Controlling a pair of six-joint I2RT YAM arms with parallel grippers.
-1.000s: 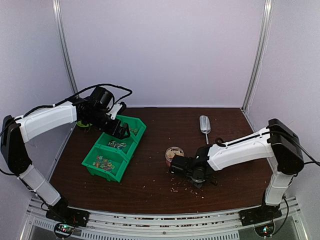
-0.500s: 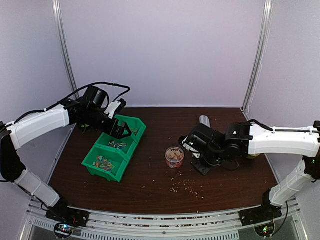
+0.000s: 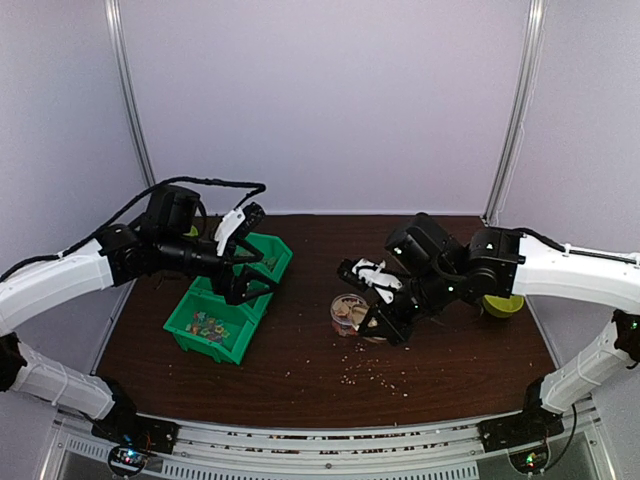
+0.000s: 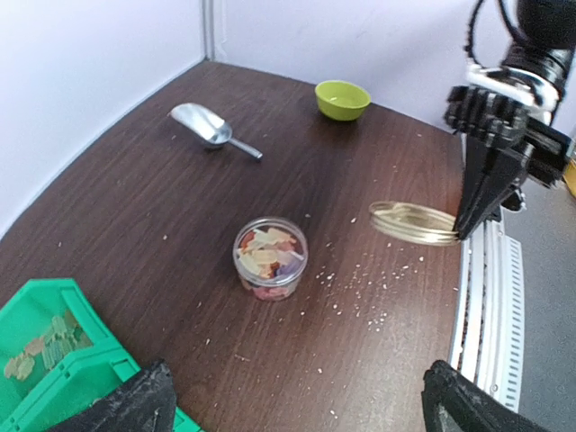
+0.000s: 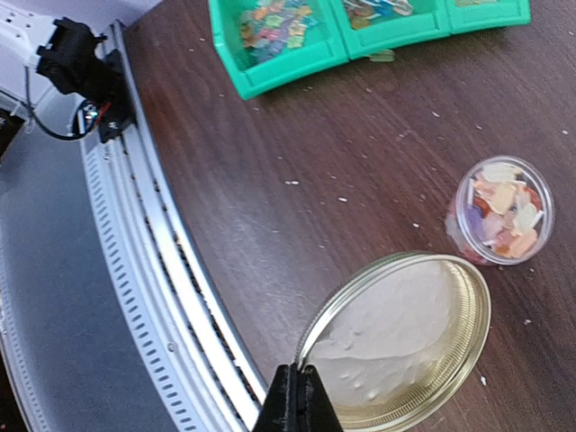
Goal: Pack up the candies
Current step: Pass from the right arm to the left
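Note:
The candies fill a small clear jar [image 3: 348, 313] on the brown table; it also shows in the left wrist view [image 4: 270, 256] and the right wrist view [image 5: 499, 209]. More candies [image 3: 208, 325] lie in the green bins [image 3: 262, 283]. My right gripper [image 5: 301, 378] is shut on the rim of a round gold lid [image 5: 405, 337] and holds it above the table, just beside the jar, toward the table's near edge. The lid [image 4: 414, 222] shows as separate from the jar. My left gripper [image 3: 252, 252] hovers over the bins, wide open and empty.
A metal scoop [image 4: 211, 130] and a lime green bowl [image 4: 342, 97] sit at the far right of the table. Pale crumbs [image 3: 370, 372] are scattered in front of the jar. The metal rail [image 5: 153, 297] runs along the near edge.
My right arm rose from the table and swung around, and now holds the gold lid beside the jar. My left gripper turned over the bins toward the jar.

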